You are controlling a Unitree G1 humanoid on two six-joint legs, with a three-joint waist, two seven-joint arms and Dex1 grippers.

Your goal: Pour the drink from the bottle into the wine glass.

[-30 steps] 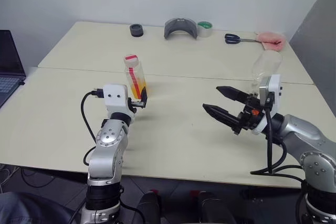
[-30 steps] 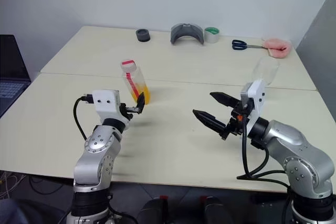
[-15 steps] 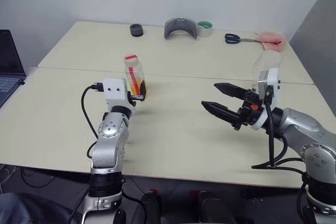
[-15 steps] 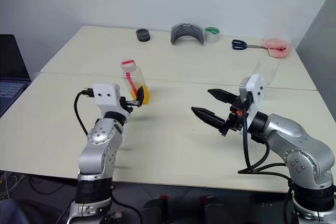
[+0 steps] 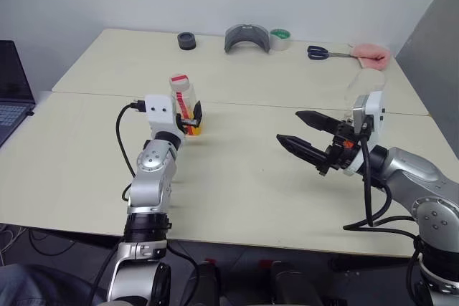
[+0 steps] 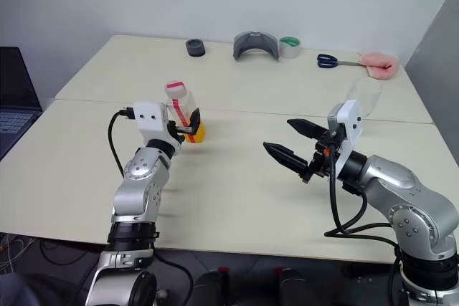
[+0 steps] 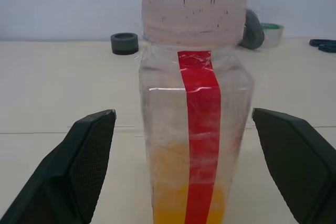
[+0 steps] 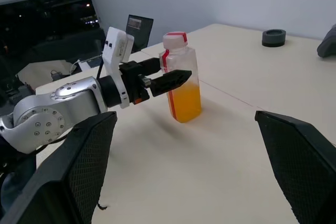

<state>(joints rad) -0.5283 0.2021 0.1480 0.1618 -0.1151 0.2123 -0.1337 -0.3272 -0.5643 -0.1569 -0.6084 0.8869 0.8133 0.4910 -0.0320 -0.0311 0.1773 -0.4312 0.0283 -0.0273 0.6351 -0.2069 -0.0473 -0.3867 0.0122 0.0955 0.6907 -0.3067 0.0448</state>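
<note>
left claw (image 7: 184, 177) spread, flanking the upright bottle (image 5: 183, 102) without contact. right claw (image 5: 310, 137) spread, empty. tape roll (image 5: 280, 38), scissors (image 5: 320, 52) along worktop (image 5: 244, 177) far edge.

- The bottle (image 7: 195, 108) runs off the frame at its base in the left wrist view.
- The wine glass (image 5: 362, 89), near the table's (image 5: 237, 198) right edge, sits half hidden behind the right arm.
- A laptop (image 5: 13, 91) is cropped beyond the left edge.
</note>
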